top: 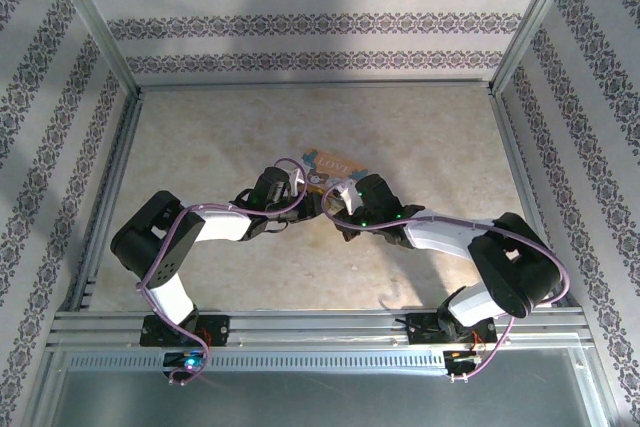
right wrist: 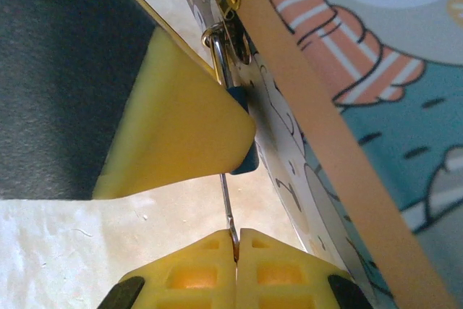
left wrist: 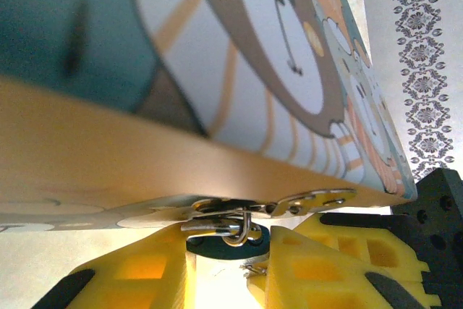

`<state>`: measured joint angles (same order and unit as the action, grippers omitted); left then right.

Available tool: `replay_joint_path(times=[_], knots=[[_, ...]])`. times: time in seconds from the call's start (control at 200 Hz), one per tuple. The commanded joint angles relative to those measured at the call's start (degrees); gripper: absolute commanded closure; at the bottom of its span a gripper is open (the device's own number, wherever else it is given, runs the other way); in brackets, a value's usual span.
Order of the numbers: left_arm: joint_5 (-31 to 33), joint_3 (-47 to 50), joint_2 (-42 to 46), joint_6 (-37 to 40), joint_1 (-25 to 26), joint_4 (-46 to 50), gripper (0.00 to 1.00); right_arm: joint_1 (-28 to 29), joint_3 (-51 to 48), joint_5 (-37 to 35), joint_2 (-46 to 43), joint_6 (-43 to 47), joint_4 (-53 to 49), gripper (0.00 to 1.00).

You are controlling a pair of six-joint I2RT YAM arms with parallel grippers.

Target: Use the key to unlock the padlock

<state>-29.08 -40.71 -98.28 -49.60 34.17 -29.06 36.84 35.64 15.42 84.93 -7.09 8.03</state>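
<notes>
We found the box [top: 330,161], a cartoon-printed carton, lying at mid-table, and we took it as our reference. Its metal hasp [left wrist: 311,200] sat on the near edge, which in our judgement explained why the work was gathered there.

The left gripper [left wrist: 228,255] was closed about the padlock [left wrist: 217,244], which hung from the hasp just under the box's rim. One yellow finger [right wrist: 181,128] lay flat against the lock's blue body. We judged that this grip braced the lock against turning.

The right gripper [right wrist: 236,242] was clenched tight, its fingertips meeting on the key [right wrist: 227,204]. The key's thin shaft ran from them up to the lock's underside, close beside the box's front face. We judged the key to be at or in the keyhole, but the entry itself was hidden behind the finger. The shackle [right wrist: 217,56] passed through the hasp, so the lock was not yet released.

The table [top: 220,137] under the box was pale, mottled beige. Beyond the box rose walls [top: 300,22] papered in dark floral bands. Aluminium rails [top: 300,322] ran along the side nearest the arm bases.
</notes>
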Motion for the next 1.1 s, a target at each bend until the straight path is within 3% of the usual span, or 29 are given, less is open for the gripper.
replay_joint_path(times=[0.0,0.715,1.094], knots=[[-0.70,0.20,2.17,-0.26,1.09,-1.20,0.75,-0.75,1.45,-1.26,0.99,0.76,0.63,1.00],[-0.54,-0.07,1.69,-0.25,1.08,-1.06,0.75,-1.78,0.22,-2.76,-0.21,1.84,-1.13,1.00],[-0.55,-0.02,1.60,-0.33,1.07,-1.13,0.76,-1.65,0.49,0.64,-0.40,1.99,0.91,1.00]])
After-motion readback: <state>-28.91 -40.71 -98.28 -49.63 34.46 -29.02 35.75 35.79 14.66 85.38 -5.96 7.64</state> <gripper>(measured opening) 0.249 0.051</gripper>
